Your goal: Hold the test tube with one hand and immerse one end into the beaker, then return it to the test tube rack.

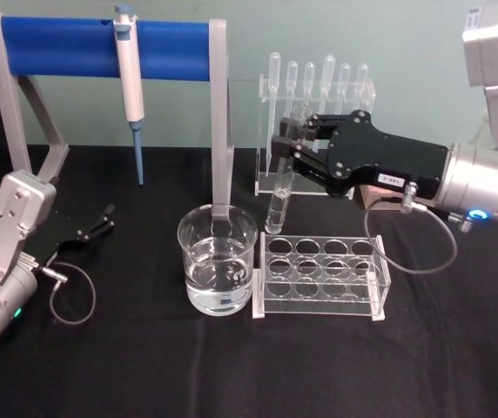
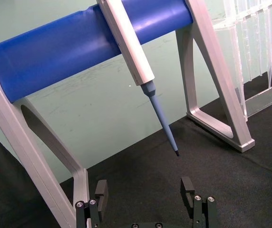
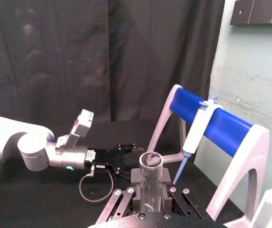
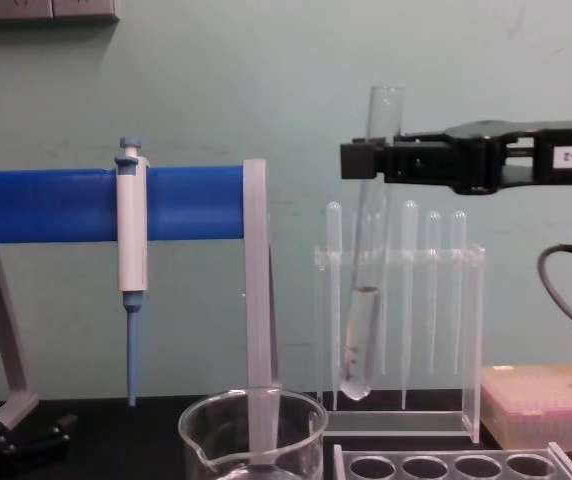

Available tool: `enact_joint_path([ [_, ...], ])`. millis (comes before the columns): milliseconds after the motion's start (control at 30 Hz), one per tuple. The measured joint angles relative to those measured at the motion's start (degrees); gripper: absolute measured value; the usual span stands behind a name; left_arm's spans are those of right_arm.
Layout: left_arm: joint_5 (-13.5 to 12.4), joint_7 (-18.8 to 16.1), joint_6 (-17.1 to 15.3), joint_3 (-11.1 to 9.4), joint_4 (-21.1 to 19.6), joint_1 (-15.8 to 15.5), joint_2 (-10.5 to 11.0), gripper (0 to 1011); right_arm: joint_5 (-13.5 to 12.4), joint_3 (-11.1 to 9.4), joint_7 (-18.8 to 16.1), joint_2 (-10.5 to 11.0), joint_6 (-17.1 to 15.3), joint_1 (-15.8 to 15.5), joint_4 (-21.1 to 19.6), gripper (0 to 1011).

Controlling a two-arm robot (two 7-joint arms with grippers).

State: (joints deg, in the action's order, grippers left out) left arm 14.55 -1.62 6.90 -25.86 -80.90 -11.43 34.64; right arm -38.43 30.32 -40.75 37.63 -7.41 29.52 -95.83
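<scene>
My right gripper (image 1: 286, 144) is shut on the test tube (image 1: 277, 202) near its open rim. In the chest view the test tube (image 4: 363, 300) hangs slightly tilted from the right gripper (image 4: 368, 158), its rounded bottom in the air to the right of the beaker (image 4: 254, 438). A liquid line shows partway down the tube. The beaker (image 1: 218, 270) stands mid-table with clear liquid in it. In the right wrist view the test tube (image 3: 150, 187) sits between the fingers (image 3: 166, 178). The left gripper (image 1: 101, 222) rests open at the table's left; its fingers (image 2: 188, 189) hold nothing.
A clear tube rack (image 1: 323, 277) lies right of the beaker, under the tube. Behind it stands a clear stand of thin pipettes (image 1: 319, 96). A blue-bar frame (image 1: 101, 48) with a hanging pipettor (image 1: 129, 83) stands at the back left, one leg just behind the beaker. A pink-topped box (image 4: 546, 400) sits at right.
</scene>
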Motion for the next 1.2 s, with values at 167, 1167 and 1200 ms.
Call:
enact_joint_path([
  [167, 0.0, 0.0, 0.0, 0.0, 0.0, 0.0, 0.0, 1000, -0.3, 1.1, 0.5, -0.5, -0.5, 1.2, 0.0, 242],
  [1167, 0.0, 0.0, 0.0, 0.0, 0.0, 0.0, 0.0, 1000, -0.8, 2.1, 1.3, -0.5, -0.8, 2.4, -0.2, 242],
  [1200, 0.0, 0.0, 0.0, 0.0, 0.0, 0.0, 0.0, 1000, -0.8, 2.1, 1.3, -0.5, -0.7, 2.4, -0.2, 242],
])
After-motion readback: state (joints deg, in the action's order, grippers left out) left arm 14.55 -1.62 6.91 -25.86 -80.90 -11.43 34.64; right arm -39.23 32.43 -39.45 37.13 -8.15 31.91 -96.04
